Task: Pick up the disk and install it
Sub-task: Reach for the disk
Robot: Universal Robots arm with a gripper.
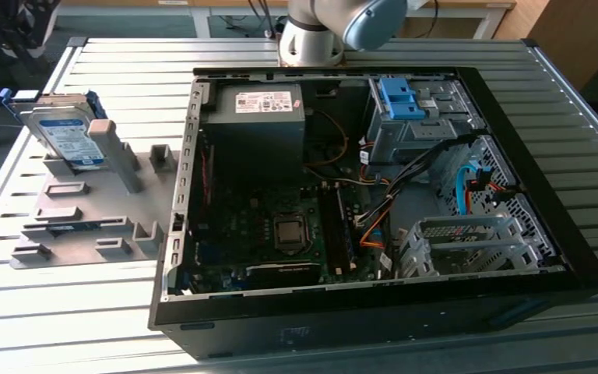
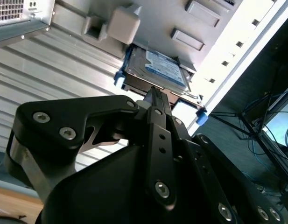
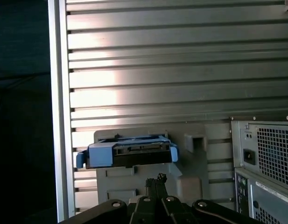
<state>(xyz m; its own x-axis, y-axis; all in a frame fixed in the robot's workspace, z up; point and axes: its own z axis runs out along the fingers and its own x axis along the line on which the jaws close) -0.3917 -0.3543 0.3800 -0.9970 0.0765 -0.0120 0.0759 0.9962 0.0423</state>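
This looks like a robotics lab. A ribbed aluminium table [image 1: 575, 132] carries an opened desktop computer case [image 1: 382, 327], its boards and wiring laid bare, and a robot arm [image 1: 314, 35] rises at the table's far edge. Near the table's edge on the exterior view's left, a grey fixture plate [image 1: 81, 234] props up the disk [image 1: 65, 136]. In the second wrist view, loose cables [image 2: 270, 133] lie on the floor beyond the table.

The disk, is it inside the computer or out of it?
Out. The disk rests tilted on the grey holder, to the exterior view's left of the open computer case.
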